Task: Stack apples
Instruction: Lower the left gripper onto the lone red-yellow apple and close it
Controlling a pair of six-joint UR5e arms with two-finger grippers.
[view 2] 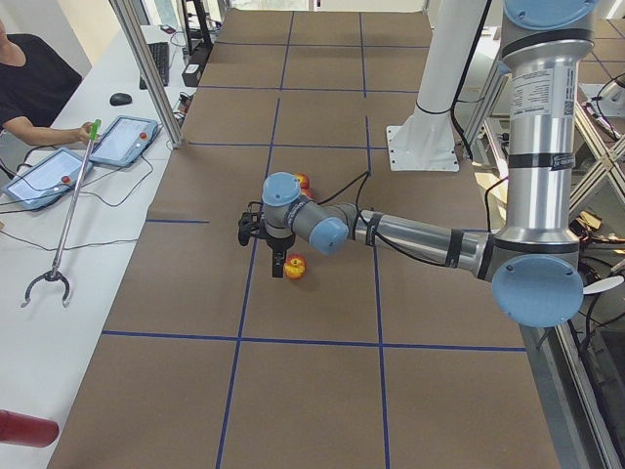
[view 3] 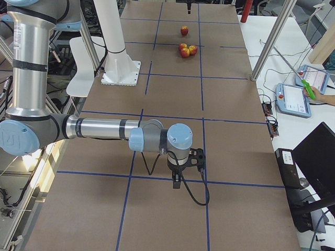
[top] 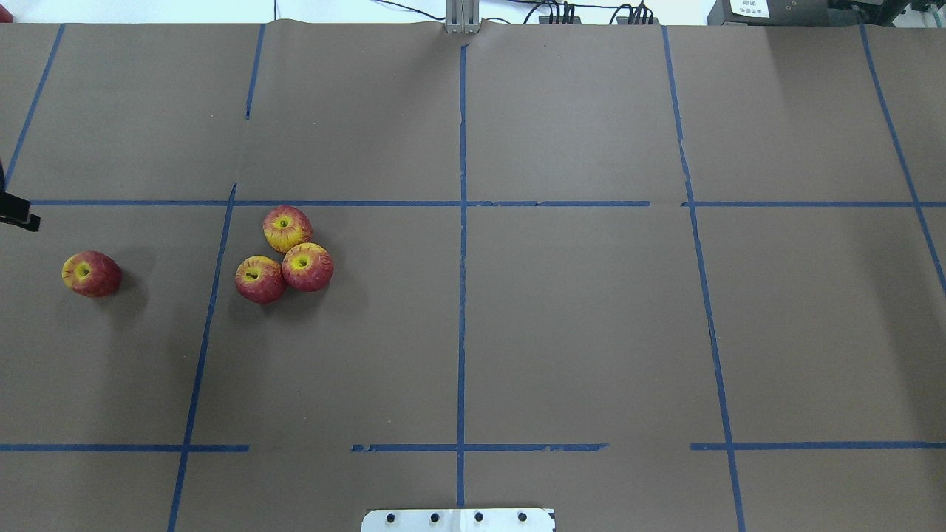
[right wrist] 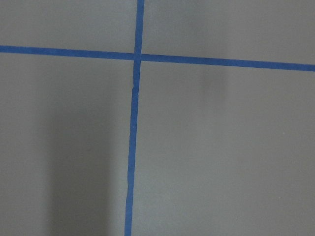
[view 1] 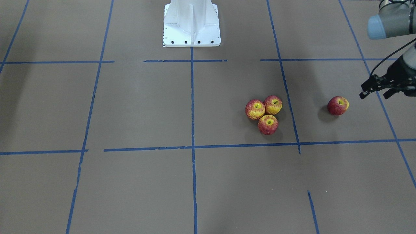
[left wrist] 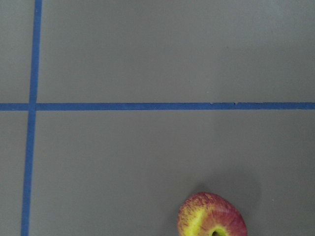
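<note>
Left pincer (view 1: pixel 373 94) hovers over the table (view 1: pixel 130 107), fingers spread wide and empty. The lone apple (view 1: pixel 338 105) sits just beside it, lower and toward table centre, not touching. The wrist view catches only the top of that apple (left wrist: pixel 211 217) at its bottom edge, so the pincer isn't centred over it. The three apples (top: pixel 299 262) huddle together, touching each other. They lie past the lone one on the side away from the pincer, well apart from it, across a tape line (top: pixel 206 332). Right pincer (view 3: pixel 180 180) is far from all the fruit, over bare table. It shows only in the side camera, and it's spread.

Step in hand, my read: grab the lone apple, then seat it on the trio.
- **Pick:** shift until the apple sits between the fingers, drop straight down, and close across the widest part, not the dimple. It's round and smooth, so it will likely roll if one finger touches first.
- **Place:** aim for the hollow where the three meet and lower gently. Let go only once it rests; a bump could scatter the base.
</note>
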